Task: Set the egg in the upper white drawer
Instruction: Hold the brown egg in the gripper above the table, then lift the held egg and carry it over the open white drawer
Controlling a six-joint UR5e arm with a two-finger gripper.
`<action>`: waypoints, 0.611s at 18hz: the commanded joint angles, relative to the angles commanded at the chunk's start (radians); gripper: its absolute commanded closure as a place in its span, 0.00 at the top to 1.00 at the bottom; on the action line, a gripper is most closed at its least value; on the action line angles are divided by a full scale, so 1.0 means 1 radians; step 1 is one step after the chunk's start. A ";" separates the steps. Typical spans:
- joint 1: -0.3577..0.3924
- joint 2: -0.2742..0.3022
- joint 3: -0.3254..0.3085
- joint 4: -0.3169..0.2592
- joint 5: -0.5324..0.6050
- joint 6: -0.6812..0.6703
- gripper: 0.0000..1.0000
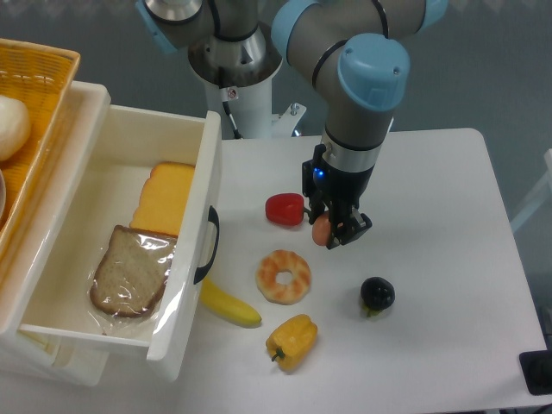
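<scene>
The small orange-brown egg [321, 229] hangs well above the table, right of the red pepper [285, 209], with my gripper [332, 231] shut on it; the black fingers cover its right side. The upper white drawer [200, 226] stands pulled out at the left, its black handle [210, 245] facing the table. Inside it lie a slice of brown bread [133, 270] in clear wrap and an orange-yellow cheese slice [165, 199]. The gripper is well to the right of the drawer's front wall.
On the table lie a doughnut [284, 276], a banana [228, 304], a yellow pepper [291, 340] and a black round fruit [377, 295]. An orange wicker basket [45, 103] with a white round object [12, 126] sits above the drawer at far left.
</scene>
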 joint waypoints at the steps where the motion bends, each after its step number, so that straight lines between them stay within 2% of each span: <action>1: 0.000 0.002 0.000 0.000 0.000 -0.005 0.08; 4: 0.002 0.011 0.000 -0.002 0.000 -0.035 0.08; 11: 0.002 0.080 -0.002 -0.006 -0.014 -0.341 0.08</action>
